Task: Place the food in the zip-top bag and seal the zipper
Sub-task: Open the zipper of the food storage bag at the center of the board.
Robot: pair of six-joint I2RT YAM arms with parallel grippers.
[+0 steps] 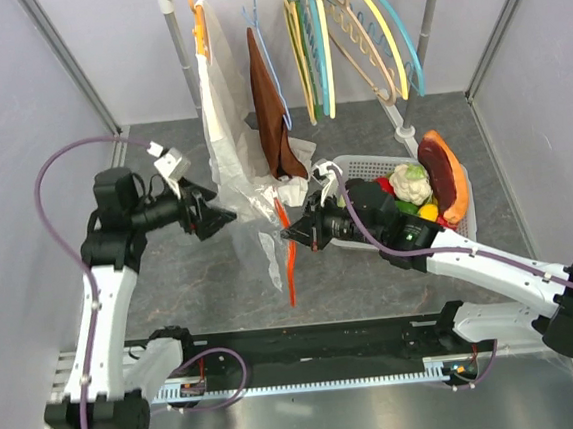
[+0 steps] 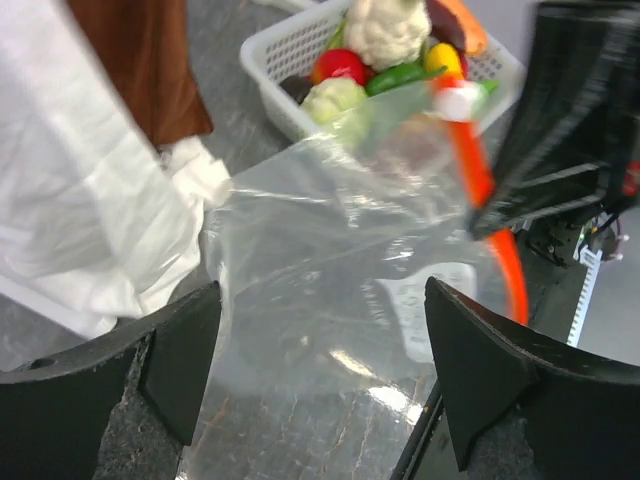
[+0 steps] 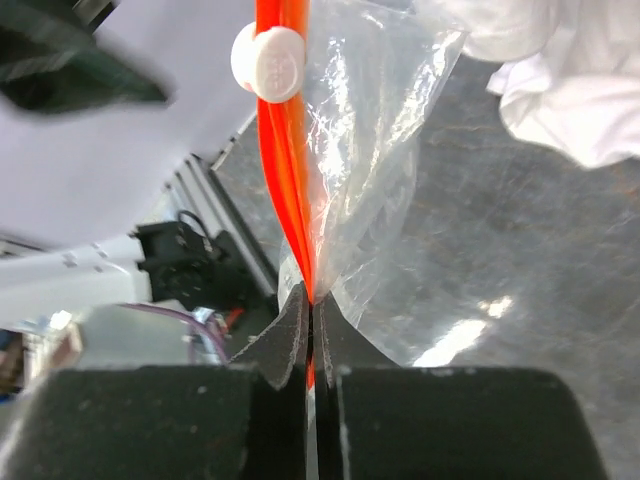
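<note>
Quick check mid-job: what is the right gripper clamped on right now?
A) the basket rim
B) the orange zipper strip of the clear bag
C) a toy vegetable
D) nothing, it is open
B: in the right wrist view the right gripper is shut on the orange zipper strip at the mouth of the clear bag.

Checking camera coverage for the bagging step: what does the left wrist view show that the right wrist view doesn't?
Left wrist only: the white basket of toy food. Right wrist only: a clear look at the right gripper pinched shut on the zipper. Both: the zip-top bag, zipper, white garment.
</note>
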